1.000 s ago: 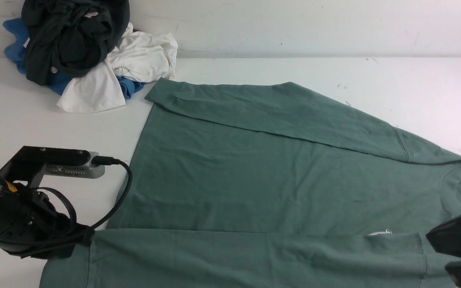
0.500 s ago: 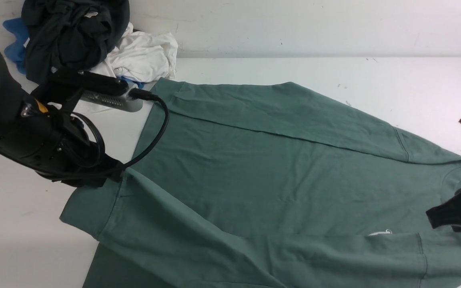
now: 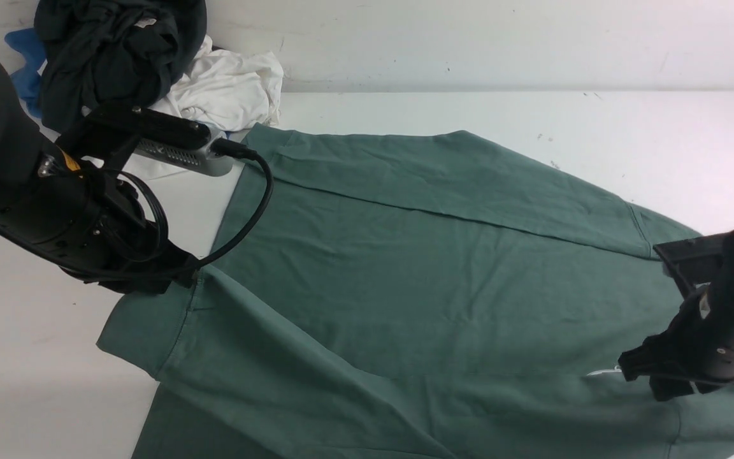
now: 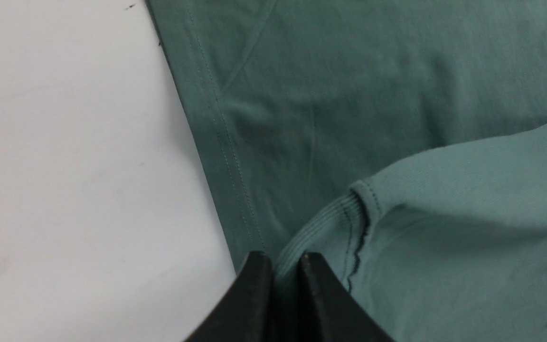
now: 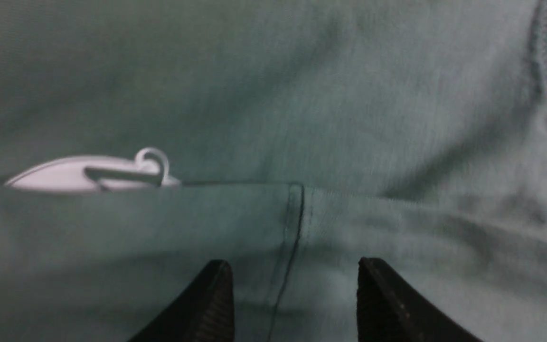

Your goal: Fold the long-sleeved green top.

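Note:
The green long-sleeved top (image 3: 431, 280) lies spread over the white table, its far sleeve folded across the body. My left gripper (image 3: 182, 271) is shut on the ribbed cuff of the near sleeve (image 4: 321, 237) and holds it lifted over the top's left hem. The sleeve (image 3: 290, 357) runs diagonally from there toward the near right. My right gripper (image 5: 295, 268) is open above the near shoulder seam (image 5: 295, 228), with nothing between its fingers. Next to that seam a white label (image 5: 88, 173) peeks out from under the sleeve.
A heap of black, white and blue garments (image 3: 144, 83) sits at the far left corner against the wall. Bare white table (image 3: 596, 127) lies beyond the top and to its left.
My left gripper lifted the near sleeve's cuff and carried it away from the table's front edge, toward the hem. My right arm swung in over the near shoulder and its jaws opened.

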`<state>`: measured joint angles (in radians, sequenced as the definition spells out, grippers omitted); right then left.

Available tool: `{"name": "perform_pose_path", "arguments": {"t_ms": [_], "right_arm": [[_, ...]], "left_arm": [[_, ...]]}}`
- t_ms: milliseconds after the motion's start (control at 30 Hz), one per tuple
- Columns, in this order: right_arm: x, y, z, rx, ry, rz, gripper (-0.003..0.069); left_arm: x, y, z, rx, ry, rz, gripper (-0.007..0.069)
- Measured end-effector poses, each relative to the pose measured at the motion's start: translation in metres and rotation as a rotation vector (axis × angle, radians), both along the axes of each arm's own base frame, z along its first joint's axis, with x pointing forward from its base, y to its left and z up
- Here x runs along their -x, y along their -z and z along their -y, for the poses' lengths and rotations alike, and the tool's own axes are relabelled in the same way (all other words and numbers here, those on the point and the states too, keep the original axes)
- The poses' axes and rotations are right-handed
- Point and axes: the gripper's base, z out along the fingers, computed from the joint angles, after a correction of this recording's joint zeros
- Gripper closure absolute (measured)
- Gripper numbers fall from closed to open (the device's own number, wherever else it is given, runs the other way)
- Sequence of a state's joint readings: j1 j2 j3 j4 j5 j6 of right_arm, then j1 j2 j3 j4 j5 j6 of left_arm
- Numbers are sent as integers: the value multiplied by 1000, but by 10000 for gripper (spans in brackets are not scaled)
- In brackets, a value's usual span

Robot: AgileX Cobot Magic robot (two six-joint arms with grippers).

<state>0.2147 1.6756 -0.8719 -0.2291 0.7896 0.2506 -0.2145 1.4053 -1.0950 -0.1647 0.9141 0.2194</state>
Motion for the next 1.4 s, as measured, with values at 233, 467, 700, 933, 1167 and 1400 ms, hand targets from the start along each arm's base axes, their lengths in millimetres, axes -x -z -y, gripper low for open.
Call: {"name": "perform_pose_path", "arguments": {"t_ms": [233, 467, 700, 933, 1167, 1400], "right_arm": [[-7, 7, -1, -6, 16, 41, 344], [-9, 11, -2, -8, 14, 42, 487], [-12, 11, -3, -14, 15, 50, 627], [-4, -9, 1, 4, 23, 61, 662], [20, -53, 12, 65, 34, 92, 662], [29, -64, 19, 118, 37, 72, 662]], "left_arm": [[0, 0, 0, 0, 0, 0, 585], [0, 0, 0, -1, 0, 0, 585], [0, 0, 0, -1, 0, 0, 585], [0, 0, 0, 1, 0, 2, 585], [-15, -22, 4, 25, -3, 81, 585], [-64, -26, 15, 31, 2, 108, 585]]}}
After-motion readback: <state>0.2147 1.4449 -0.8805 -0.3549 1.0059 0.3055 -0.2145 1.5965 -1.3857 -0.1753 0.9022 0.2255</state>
